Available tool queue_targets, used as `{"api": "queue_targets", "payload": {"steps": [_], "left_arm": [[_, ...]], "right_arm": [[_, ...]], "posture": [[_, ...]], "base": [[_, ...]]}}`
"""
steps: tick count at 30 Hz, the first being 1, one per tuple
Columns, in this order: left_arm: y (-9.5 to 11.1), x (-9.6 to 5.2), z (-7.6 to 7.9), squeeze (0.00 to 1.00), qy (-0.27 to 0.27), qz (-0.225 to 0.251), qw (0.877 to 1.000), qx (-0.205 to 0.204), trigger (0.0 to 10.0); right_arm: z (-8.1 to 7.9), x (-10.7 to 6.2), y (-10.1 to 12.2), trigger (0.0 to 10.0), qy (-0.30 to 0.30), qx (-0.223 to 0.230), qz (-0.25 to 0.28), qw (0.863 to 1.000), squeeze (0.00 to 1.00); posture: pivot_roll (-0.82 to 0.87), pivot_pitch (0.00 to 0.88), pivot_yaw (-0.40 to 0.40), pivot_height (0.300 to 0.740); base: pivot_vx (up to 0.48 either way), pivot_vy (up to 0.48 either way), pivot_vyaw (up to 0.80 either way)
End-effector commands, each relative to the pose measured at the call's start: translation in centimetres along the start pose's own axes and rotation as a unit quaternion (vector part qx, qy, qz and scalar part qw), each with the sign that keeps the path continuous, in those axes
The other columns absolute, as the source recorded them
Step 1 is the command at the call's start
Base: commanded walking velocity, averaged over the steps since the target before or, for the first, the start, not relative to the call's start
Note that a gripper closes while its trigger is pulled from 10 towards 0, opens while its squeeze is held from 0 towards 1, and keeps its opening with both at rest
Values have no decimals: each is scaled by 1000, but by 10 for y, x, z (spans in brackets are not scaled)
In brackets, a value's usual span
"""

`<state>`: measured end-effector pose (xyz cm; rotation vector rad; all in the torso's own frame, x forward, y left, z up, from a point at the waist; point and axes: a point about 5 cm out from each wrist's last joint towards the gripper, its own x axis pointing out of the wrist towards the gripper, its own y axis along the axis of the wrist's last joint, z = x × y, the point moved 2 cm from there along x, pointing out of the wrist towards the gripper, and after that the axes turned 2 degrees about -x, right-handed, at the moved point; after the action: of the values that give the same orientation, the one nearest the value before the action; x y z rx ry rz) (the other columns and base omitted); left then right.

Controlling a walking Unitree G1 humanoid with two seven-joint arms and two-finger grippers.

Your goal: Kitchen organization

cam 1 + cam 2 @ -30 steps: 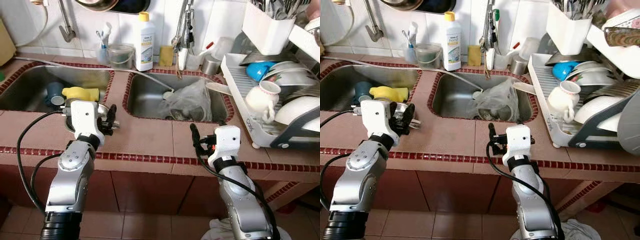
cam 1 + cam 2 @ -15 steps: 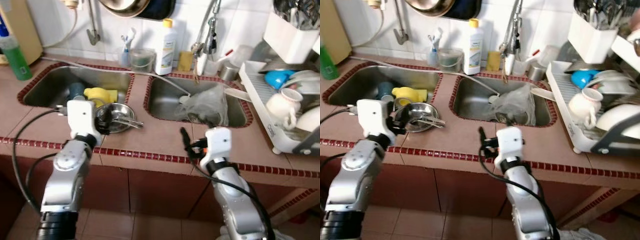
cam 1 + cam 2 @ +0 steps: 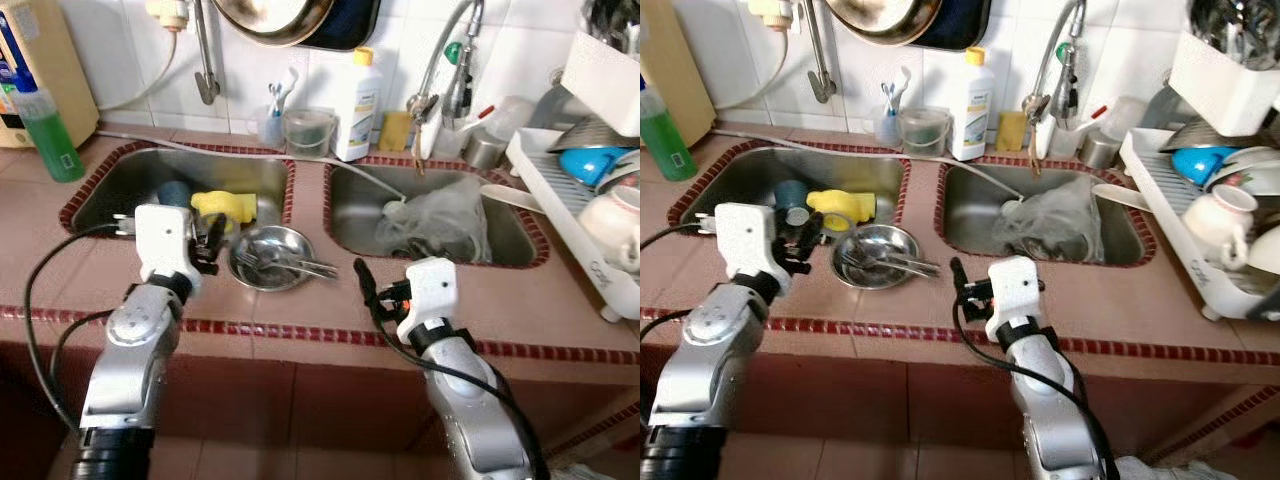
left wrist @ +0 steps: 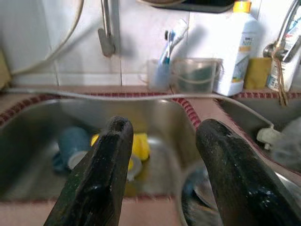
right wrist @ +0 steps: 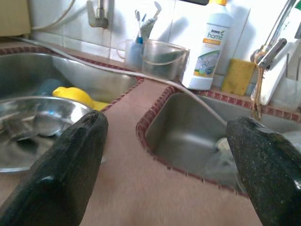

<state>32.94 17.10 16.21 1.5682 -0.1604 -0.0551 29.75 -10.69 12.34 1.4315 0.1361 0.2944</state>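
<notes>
— Left eye view, nearest first: what are the grippers doing?

— The right gripper [image 3: 362,278] hovers over the front edge of the tiled counter [image 3: 300,310], its fingers [image 5: 61,165] spread wide apart and holding nothing. The left gripper [image 3: 213,240] is poised at the front rim of the left sink [image 3: 120,190], fingers [image 4: 101,174] parted and empty as well.

— And the things to organise?

— A steel bowl [image 3: 270,257] with cutlery [image 3: 290,266] lying in it sits on the counter between the two sinks, just beside the left gripper. Inside the left sink lie a yellow object [image 3: 225,205] and a blue cup [image 3: 172,193] on its side. The right sink [image 3: 430,205] holds a crumpled clear plastic bag [image 3: 440,215].

— Further back?

— Along the tiled wall stand a white detergent bottle [image 3: 357,105], a clear tub [image 3: 307,131], toothbrushes in a holder [image 3: 272,120] and a yellow sponge [image 3: 396,130] by the tap [image 3: 445,60]. A green bottle [image 3: 40,125] stands at far left, and a dish rack [image 3: 575,220] with crockery at right.
</notes>
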Motion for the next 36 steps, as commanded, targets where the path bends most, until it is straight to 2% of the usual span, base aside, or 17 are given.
{"api": "queue_targets", "payload": {"steps": [1, 7, 11, 12, 21, 23, 29, 32, 36], "left_arm": [[4, 3, 13, 0, -22, 7, 1000, 13, 10000], [4, 0, 15, 0, -30, 13, 999, 28, 10000], [5, -2, 18, 0, -38, 24, 999, 14, 10000], [6, -5, 24, 0, -58, 31, 997, 32, 10000], [7, -17, 38, 0, -132, 57, 987, 75, 10000], [3, -21, 41, 0, -148, 55, 983, 92, 10000], [-3, -26, 45, 0, -171, 51, 979, 96, 10000], [-10, -29, 47, 0, -186, 45, 976, 107, 10000], [-25, -31, 46, 0, -196, 23, 972, 126, 10000]], "right_arm": [[9, -2, 2, 10000, -10, -5, 4, 1000, 0], [8, -3, 1, 10000, -4, -7, 5, 1000, 0], [8, -4, 1, 10000, 5, -7, 3, 1000, 0], [9, -5, 2, 10000, 20, -11, 9, 1000, 0], [11, -8, -3, 10000, 40, -31, 7, 999, 0], [6, -11, -11, 10000, 55, -26, -2, 998, 0], [-3, -15, -24, 10000, 78, 8, -11, 997, 0], [-4, -13, -31, 10000, 82, -16, -23, 996, 0], [2, -8, -36, 10000, 78, -15, -28, 996, 0]], "posture": [[94, 5, -39, 740], [94, 10, -38, 740], [92, 16, -36, 740], [92, 16, -36, 740], [91, 34, -34, 740], [93, 36, -33, 740], [97, 31, -33, 740], [100, 28, -36, 740], [96, 27, -34, 740]], "base": [[0, 0, 0], [0, 0, 0], [0, 0, 0], [0, 0, 0], [0, 0, 0], [0, 0, 0], [0, 0, 0], [0, 0, 0], [0, 0, 0]]}}
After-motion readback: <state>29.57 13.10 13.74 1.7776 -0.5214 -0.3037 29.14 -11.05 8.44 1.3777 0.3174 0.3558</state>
